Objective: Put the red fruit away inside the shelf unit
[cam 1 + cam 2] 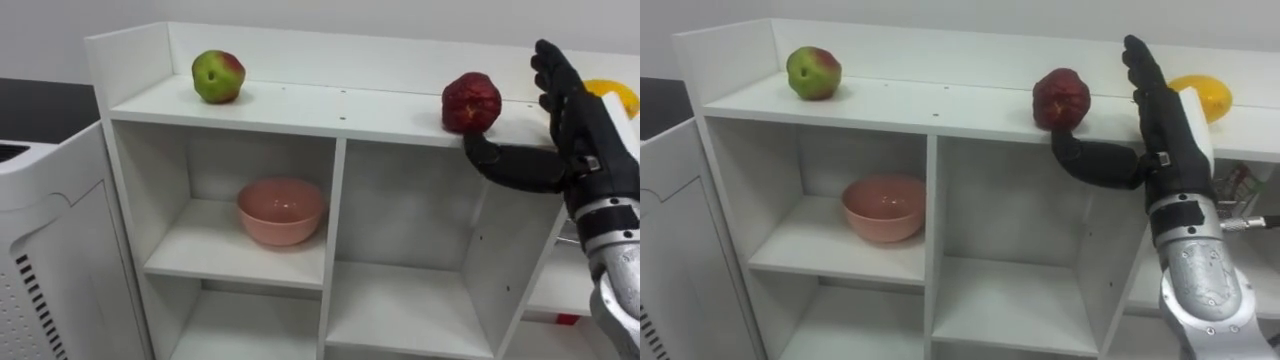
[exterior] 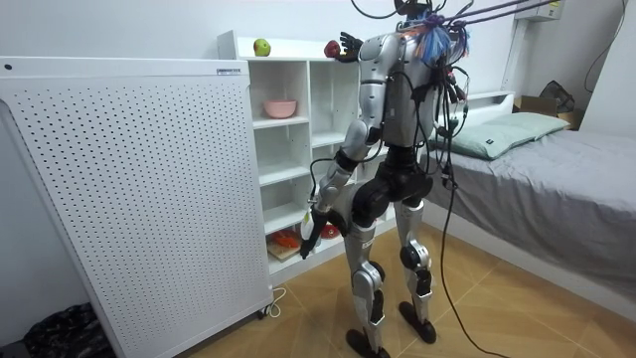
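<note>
The shelf (image 1: 330, 108) top holds 3 fruits: an apple (image 1: 218, 76) at left, then a red fruit (image 1: 471, 102). The right hand (image 1: 572, 120) stands open just beside it, before a yellow fruit (image 1: 612, 95). The red fruit looks firm, light and bumpy, so cup its sides.

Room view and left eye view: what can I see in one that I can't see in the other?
Room view extras: the whole robot standing at the shelf, its left hand hanging low by the bottom shelves, and a bed behind it. Left eye view extras: a yellow fruit on the top board past the right hand, whose straight fingers stand beside the red fruit. Shared: the green apple, the red fruit, the pink bowl and the raised right hand.
</note>
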{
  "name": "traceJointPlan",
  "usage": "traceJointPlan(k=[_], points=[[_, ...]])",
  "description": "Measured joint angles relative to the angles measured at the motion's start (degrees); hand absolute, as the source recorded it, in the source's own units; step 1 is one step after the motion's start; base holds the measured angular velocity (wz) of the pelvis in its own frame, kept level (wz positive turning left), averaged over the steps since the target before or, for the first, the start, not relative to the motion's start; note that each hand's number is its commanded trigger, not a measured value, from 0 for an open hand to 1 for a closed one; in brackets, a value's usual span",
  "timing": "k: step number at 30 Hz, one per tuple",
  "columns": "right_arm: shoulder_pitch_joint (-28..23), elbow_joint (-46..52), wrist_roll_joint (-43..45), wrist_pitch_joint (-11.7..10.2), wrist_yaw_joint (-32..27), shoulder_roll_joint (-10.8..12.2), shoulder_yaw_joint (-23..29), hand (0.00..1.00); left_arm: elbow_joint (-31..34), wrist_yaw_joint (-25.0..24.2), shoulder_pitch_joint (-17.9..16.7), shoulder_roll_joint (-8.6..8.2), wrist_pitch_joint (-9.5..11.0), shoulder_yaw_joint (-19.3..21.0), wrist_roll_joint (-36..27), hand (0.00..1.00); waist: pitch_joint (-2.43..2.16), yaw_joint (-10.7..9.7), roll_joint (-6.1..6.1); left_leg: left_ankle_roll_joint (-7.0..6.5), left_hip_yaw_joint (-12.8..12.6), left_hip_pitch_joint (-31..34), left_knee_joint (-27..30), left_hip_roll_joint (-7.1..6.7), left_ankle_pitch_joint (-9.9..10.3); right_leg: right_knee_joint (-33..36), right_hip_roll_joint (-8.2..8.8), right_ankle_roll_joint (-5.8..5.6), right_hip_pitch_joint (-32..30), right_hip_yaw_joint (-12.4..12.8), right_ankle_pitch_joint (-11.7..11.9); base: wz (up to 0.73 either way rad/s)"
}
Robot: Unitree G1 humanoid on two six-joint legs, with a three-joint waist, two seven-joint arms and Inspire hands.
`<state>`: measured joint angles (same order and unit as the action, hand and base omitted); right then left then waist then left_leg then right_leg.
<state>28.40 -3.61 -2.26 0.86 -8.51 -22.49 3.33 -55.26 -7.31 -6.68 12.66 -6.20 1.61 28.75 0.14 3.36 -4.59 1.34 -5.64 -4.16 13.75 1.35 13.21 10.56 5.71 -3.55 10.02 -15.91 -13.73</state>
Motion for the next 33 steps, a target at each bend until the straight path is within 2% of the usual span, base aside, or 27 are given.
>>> traceJointPlan(k=[7, 25, 26, 27, 29, 33], points=[[2.85, 0.0, -0.01, 0.1, 0.16, 0.0, -0.11, 0.0, 0.04, -0.01, 0.15, -0.01, 0.0, 0.02, 0.0, 0.0, -0.05, 0.01, 0.55, 0.02, 0.02, -0.05, -0.15, 0.0, -0.01, 0.01, 0.01, 0.0, 0.0, 0.01, 0.0, 0.0], [4.15, -0.21, -1.97, 0.55, 0.54, 0.0, -0.44, 0.0, 0.18, -0.01, 0.27, -0.01, 0.0, 0.01, 0.04, 0.0, -0.05, 0.22, 0.55, 0.02, 0.4, -0.18, -0.36, -0.04, -0.01, 0.01, -0.03, 0.0, -0.01, 0.13, 0.0, 0.0], [4.15, -0.22, -1.97, 0.55, 0.54, 0.0, -0.44, 0.41, 0.18, -0.01, 0.27, -0.01, -0.01, 0.01, 0.04, 0.0, -0.04, 0.21, 0.55, 0.02, 0.43, -0.19, -0.37, -0.04, -0.01, 0.01, -0.04, 0.0, -0.01, 0.13, 0.0, 0.0], [4.15, -0.23, -1.98, 0.55, 0.54, 0.0, -0.44, 0.63, 0.19, -0.01, 0.28, -0.01, -0.01, 0.01, 0.04, 0.0, -0.04, 0.21, 0.55, 0.02, 0.44, -0.19, -0.39, -0.04, -0.01, 0.01, -0.04, 0.0, -0.01, 0.13, 0.0, 0.0], [4.15, -0.25, -2.0, 0.55, 0.55, 0.0, -0.44, 0.99, 0.19, -0.01, 0.31, -0.01, -0.01, 0.0, 0.04, 0.0, -0.02, 0.21, 0.57, 0.02, 0.46, -0.21, -0.42, -0.04, -0.01, 0.0, -0.04, 0.0, 0.0, 0.13, 0.0, 0.0], [4.15, -1.26, -1.94, 0.55, 1.22, 0.0, -1.04, 1.0, 0.19, -0.06, 0.32, -0.01, -0.01, -0.02, 0.12, 0.0, 0.01, 0.21, 0.59, 0.02, 0.5, -0.33, -0.51, -0.04, -0.01, 0.01, -0.05, 0.0, 0.04, 0.11, 0.0, 0.0]])
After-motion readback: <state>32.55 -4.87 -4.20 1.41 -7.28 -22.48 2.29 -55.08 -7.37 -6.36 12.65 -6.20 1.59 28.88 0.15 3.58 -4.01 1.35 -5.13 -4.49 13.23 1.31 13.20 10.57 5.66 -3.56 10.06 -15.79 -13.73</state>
